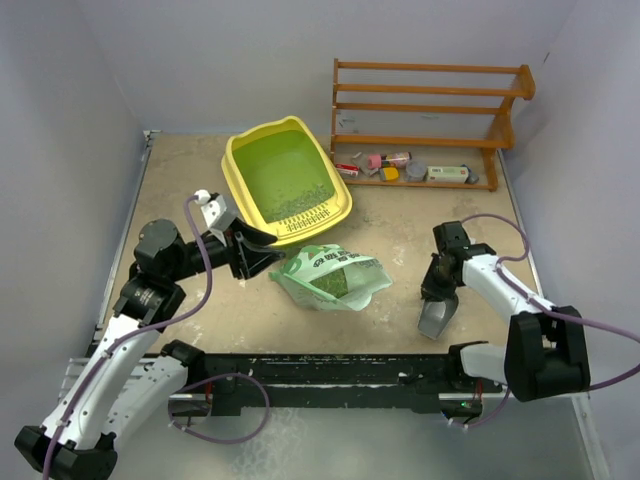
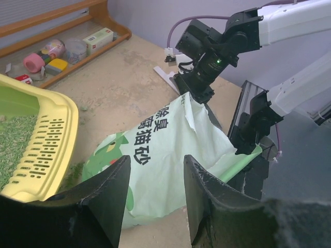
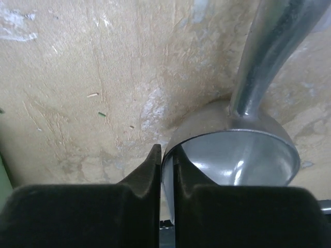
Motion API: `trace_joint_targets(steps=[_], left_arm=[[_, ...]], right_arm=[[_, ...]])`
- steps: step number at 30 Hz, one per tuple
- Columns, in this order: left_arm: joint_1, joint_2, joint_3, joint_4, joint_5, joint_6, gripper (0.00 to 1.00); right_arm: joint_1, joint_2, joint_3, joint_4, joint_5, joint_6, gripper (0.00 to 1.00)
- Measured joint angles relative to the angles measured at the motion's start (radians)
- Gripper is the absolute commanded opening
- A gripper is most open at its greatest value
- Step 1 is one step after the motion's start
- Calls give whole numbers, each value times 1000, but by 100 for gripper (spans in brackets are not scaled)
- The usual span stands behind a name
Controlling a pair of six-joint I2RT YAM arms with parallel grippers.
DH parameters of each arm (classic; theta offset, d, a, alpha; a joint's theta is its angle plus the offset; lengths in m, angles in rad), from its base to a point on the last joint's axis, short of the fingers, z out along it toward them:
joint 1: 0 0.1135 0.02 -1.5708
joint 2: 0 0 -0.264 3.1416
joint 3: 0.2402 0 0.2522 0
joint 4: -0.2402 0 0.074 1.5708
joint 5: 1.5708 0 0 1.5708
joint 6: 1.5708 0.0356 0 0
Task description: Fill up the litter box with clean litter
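**Top view:** litter box [image 1: 236, 175] at far centre of the tabletop [image 1: 420, 230], with clean litter [image 1: 297, 203] thin on its green floor near the grille. The bag [image 1: 305, 265] lies opened just in front of it. Wooden rack [image 1: 430, 105] at far right.

**Left wrist view:** left gripper [image 2: 155, 165], jaws apart and holding nothing. The bag lies just beyond them, with the litter box to the left.

**Right wrist view:** right gripper [image 3: 167, 155], jaws nearly together, clamped on the rim of a metal scoop [image 3: 243, 150] resting on the tabletop.

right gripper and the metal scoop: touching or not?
Touching. The right wrist view shows the right gripper closed on the rim of the metal scoop, with the bowl wall pinched between its fingers and no gap.
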Motion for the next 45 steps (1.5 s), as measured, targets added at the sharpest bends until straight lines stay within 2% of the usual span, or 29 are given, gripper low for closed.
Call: trace_joint_targets(steps=[6,11,15,18,20,26,31,38,45], left_arm=[[0,2,0,18,43,-8,50],[0,-4,0,34,80,-35,52],[-5,0,42,35,89,-50,53],[-37,39,110,38,81,-49,54],[-99,72,154,37,46,-37,53],[-442,271,306,30,-227,66,55],[-659,430,309,150,-583,131,56],[-742,576,305,368,-896,167,55],[-825,708,306,681,-1150,277,56]], right_arm=[[-1,-95,17,-45,16,-11,0],[-1,-249,66,-90,16,-28,0],[-1,-375,233,-128,-16,-32,0],[0,-383,394,-125,-51,-31,0],[3,-372,489,-114,-72,-28,0],[12,-288,654,-67,-90,-5,0],[12,-211,665,40,-90,85,0],[12,-193,665,192,-83,253,0],[13,-280,626,315,-35,422,0]])
